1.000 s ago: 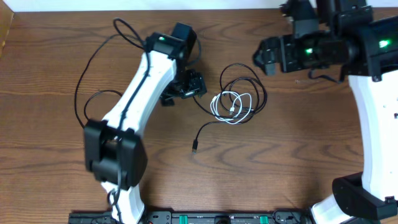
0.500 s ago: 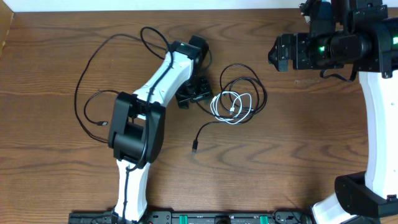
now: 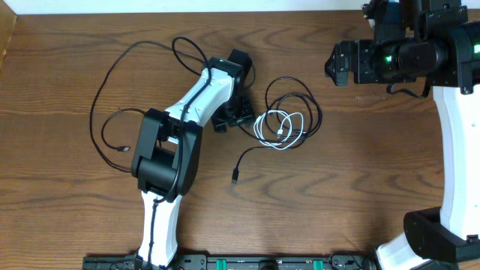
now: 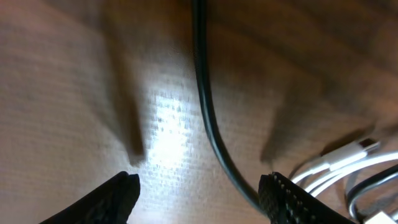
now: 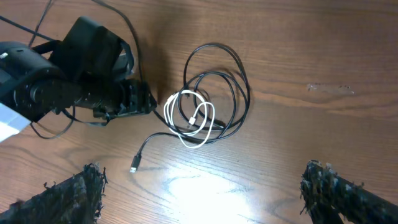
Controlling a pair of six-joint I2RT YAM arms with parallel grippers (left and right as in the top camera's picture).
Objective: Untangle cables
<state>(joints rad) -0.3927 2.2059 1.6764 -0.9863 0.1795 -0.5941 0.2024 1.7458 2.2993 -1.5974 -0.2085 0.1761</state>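
— Near the desk's (image 3: 360, 195) middle, where do the cables (image 3: 283, 124) lie?
— Tangled together: a white cable (image 3: 279, 129) coiled inside black loops (image 5: 214, 44), one black plug (image 3: 235, 180) trailing toward the front.
— And the left gripper (image 3: 234, 114)?
— At the tangle's left edge, released, fingers (image 4: 121, 193) apart with a black strand (image 4: 205, 106) running between them.
— The right gripper (image 3: 335, 64)?
— Released too, held high, well apart to the right.

White cable (image 4: 339, 163) clear, wholly in view
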